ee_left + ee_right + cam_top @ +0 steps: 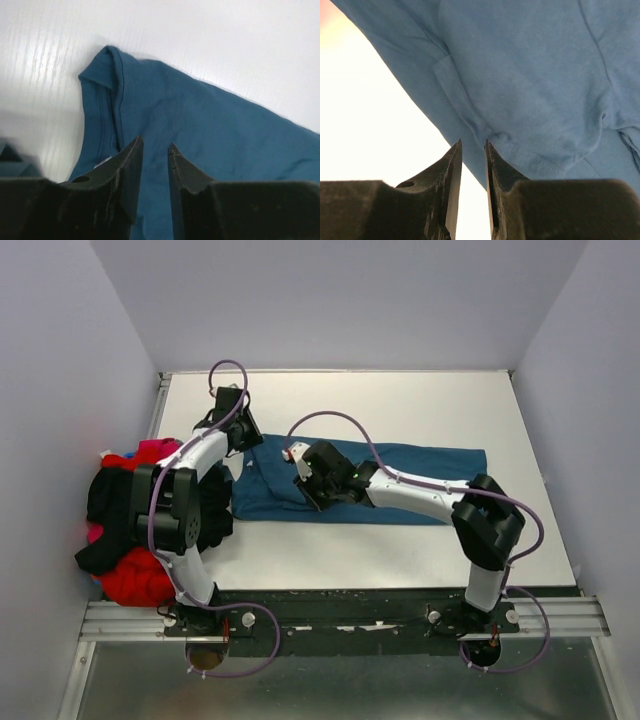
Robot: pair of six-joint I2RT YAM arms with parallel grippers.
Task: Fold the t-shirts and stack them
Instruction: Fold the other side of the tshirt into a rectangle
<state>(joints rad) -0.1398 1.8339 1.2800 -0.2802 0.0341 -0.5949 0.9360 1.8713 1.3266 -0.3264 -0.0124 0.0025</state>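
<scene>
Folding step: plain teal-blue cloth t-shirt on white surface, both jaws narrowly parted, empty, at its 9 o'clock end; next, pinch edges.

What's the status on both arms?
Left gripper slightly open over teal shirt. Right gripper slightly open at its edge. Other shirts piled far left. Nothing blocking.

White table bears teal t-shirt (flat); shirt heap left.
</scene>
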